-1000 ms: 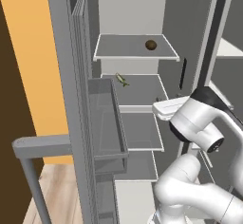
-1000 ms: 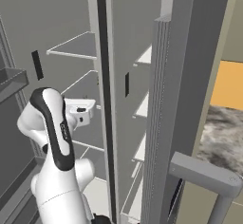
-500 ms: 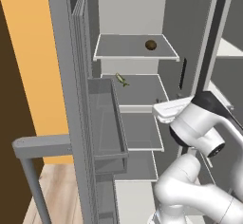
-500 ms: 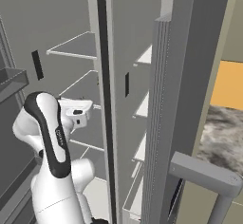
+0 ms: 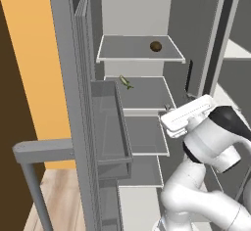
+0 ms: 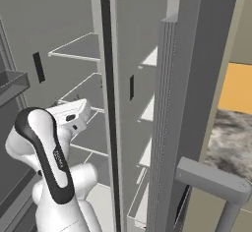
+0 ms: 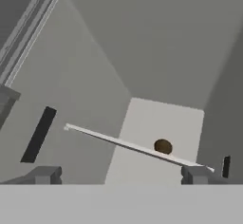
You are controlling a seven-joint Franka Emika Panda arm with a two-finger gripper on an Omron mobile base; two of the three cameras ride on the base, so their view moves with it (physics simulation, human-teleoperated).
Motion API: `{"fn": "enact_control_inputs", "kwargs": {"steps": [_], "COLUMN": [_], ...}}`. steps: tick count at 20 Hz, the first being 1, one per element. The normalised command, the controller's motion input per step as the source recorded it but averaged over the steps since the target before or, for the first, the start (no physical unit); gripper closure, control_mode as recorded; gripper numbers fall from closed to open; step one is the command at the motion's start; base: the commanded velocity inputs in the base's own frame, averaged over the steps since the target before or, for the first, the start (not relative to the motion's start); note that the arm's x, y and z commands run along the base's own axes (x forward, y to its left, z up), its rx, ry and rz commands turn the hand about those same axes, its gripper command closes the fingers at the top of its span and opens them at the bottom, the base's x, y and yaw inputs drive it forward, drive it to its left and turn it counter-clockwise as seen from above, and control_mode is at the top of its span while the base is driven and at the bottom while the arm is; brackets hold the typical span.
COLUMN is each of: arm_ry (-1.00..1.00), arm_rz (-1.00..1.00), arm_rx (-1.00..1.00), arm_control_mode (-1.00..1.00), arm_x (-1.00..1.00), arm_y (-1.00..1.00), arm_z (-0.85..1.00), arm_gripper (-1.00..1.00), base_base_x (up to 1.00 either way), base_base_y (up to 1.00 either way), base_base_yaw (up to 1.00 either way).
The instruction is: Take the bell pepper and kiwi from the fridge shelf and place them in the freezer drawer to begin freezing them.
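Rising nearest the cameras, one white arm (image 5: 206,147) lifts its hand (image 7: 121,174) toward the open fridge, and in the hand view its two dark fingertips (image 7: 45,174) stand far apart with nothing between them, so the hand is wide and empty. Just past it, grey door bins hang on the inside of the open left door (image 5: 73,107), whose bar handle (image 5: 41,151) juts out at the lower left. Inside the fridge, four flat grey shelves are stacked one above another. One thin green-yellow item (image 5: 126,82) lies on the second shelf (image 5: 147,95) from the top, near its left rear. Farthest back, one brown kiwi (image 5: 155,46) sits on the top shelf (image 5: 139,49), right of centre and well above the hand; the hand view looks up at it over the shelf's front edge. Beyond the right door (image 6: 182,98), an orange wall (image 6: 236,88) and a mottled stone bench (image 6: 231,142) show; pale wood floor (image 5: 59,200) lies lower left.
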Motion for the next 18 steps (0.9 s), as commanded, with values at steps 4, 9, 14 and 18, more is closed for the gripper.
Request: {"fn": "enact_control_inputs", "kwargs": {"steps": [4, 9, 14, 18], "arm_ry": [-0.14, -0.11, -0.04, -0.05], "arm_rz": [-0.04, -0.1, -0.18, -0.28], "arm_rx": [-0.7, -0.74, -0.7, -0.63], "arm_control_mode": [-1.0, -1.0, -1.0, -1.0], "arm_x": [-0.42, -0.37, -0.28, -0.27], "arm_y": [-0.26, -0.16, -0.28, -0.3], "arm_z": [0.02, 0.01, 0.0, 0.0], "arm_gripper": [-1.0, -1.0, -1.0, -1.0], "base_base_x": [0.0, 0.0, 0.0, 0.0], "base_base_y": [0.0, 0.0, 0.0, 0.0], "base_base_yaw": [0.0, 0.0, 0.0, 0.0]}}
